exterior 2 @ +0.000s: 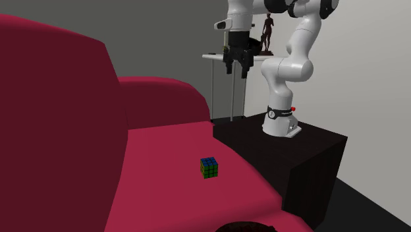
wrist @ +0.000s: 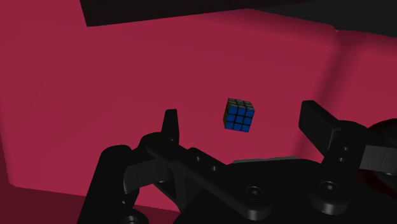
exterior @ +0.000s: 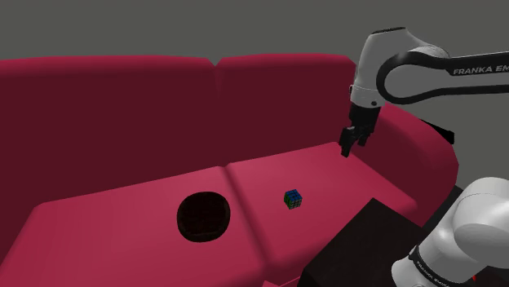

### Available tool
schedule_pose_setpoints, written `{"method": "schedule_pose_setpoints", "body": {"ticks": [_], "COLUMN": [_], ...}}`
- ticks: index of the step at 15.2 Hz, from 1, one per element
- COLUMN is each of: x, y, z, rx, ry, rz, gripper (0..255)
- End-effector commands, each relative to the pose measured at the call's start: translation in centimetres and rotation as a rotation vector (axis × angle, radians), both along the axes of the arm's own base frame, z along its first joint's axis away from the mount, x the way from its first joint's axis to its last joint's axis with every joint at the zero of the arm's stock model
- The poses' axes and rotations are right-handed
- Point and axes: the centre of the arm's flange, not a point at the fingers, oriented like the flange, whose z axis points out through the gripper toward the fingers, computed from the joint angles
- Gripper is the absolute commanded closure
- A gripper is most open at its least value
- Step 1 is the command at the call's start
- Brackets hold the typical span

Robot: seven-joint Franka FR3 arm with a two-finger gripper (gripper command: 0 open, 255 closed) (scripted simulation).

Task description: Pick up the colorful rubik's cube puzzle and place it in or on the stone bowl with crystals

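Jaws are open: in the wrist view the two fingers [wrist: 170, 124] stand well apart with nothing clasped. The rubik's cube [wrist: 238, 115] shows in the gap between them, but it's lying down on the sofa seat, not touching either finger, blue face toward the camera. From the shoulder view the gripper [exterior: 349, 145] hangs up in the air in front of the sofa [exterior: 106, 122] backrest, well above the cushion and off to that view's right of the cube.

The cube sits on the red seat cushion just past the seam, near the bowl [exterior: 204, 216] but apart from it. The bowl is on the next cushion and honestly reads as a near-black blob to me; I can't make out its inside at all. In the second exterior view it's cut off by the bottom edge, just a dark sliver.

The black stand [exterior 2: 309, 151] butts up against the sofa. Behind the arm there's a small white table [exterior 2: 214, 58] with a dark figurine [exterior 2: 267, 29], partly hidden by the arm.
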Motion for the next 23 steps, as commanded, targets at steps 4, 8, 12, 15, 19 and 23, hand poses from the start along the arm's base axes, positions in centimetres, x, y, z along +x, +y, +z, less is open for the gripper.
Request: {"method": "schedule_pose_setpoints", "body": {"ticks": [4,8,12,15,19,23], "x": [2.3,4.4,6.5,8.1,10.3,12.5], "y": [0.5,0.7,1.0,1.3,1.7,2.2], "z": [-6.1,-10.8,-15.6,-19.1,-23.8,-28.5], "rx": [0.015,0.027,0.039,0.048,0.06,0.072], "ry": [-0.012,-0.02,-0.027,-0.033,-0.04,-0.047], "rz": [-0.002,-0.004,-0.006,-0.008,-0.01,-0.012], "gripper": [0,0,0,0,0,0]}}
